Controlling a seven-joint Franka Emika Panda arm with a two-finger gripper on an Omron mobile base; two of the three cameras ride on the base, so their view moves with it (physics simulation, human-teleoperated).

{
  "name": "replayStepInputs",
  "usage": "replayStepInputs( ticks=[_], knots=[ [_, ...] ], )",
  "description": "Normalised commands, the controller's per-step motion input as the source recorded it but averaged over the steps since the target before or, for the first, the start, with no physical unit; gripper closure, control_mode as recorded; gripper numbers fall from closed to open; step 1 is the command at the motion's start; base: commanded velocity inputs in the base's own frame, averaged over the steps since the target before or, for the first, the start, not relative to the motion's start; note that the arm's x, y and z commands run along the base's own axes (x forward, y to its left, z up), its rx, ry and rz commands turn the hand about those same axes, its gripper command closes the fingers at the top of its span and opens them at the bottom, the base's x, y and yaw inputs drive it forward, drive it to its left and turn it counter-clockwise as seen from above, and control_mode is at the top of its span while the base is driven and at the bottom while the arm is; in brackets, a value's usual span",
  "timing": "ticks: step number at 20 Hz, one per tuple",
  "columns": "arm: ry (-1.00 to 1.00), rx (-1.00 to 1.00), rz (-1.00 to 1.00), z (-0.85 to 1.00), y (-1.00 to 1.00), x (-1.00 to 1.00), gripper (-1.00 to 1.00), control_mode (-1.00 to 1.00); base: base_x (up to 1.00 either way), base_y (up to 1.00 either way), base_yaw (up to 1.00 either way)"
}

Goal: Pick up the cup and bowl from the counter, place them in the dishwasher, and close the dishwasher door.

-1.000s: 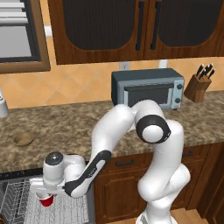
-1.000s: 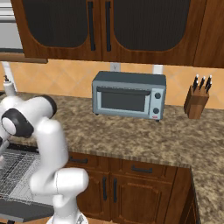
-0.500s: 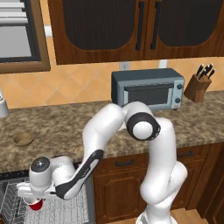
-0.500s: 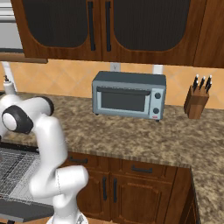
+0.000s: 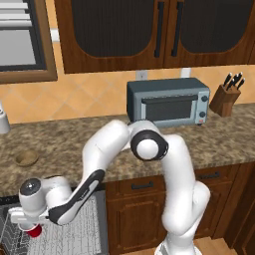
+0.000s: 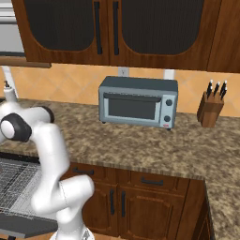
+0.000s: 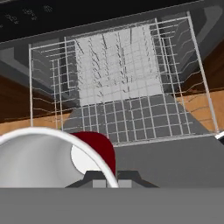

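My gripper (image 5: 30, 225) is shut on the red cup (image 5: 34, 231), which it holds low over the open dishwasher's wire rack (image 5: 74, 234). In the hand view the cup's white rim curves across the lower left and its red wall (image 7: 101, 151) sits just above my finger tips (image 7: 97, 176). Behind it lies the rack (image 7: 127, 113), with the lowered dishwasher door (image 7: 175, 164) in front of it. The tan bowl (image 5: 26, 158) rests on the granite counter (image 5: 69, 139), up and behind the gripper. From the right side the rack (image 6: 14, 180) and the door (image 6: 23, 226) show at the lower left.
A grey toaster oven (image 5: 169, 102) and a knife block (image 5: 226, 97) stand at the back of the counter. A white-grey cylinder (image 5: 3, 119) is at the far left edge. Dark wood cabinet doors (image 5: 144, 214) sit right of the dishwasher.
The arm has swung left and down with the cup in its grip, bringing the cup lower over the left part of the rack. The bowl has not moved.
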Motion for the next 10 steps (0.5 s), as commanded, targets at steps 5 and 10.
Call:
replayStepInputs(
  ticks=[5,10],
  knots=[
    [-0.08,0.0,0.0,-0.74,0.26,0.01,1.0,-1.0,0.0,0.0,0.0],
    [-0.07,0.0,0.0,-0.83,0.08,0.0,1.0,-1.0,0.0,0.0,0.0]
  ],
)
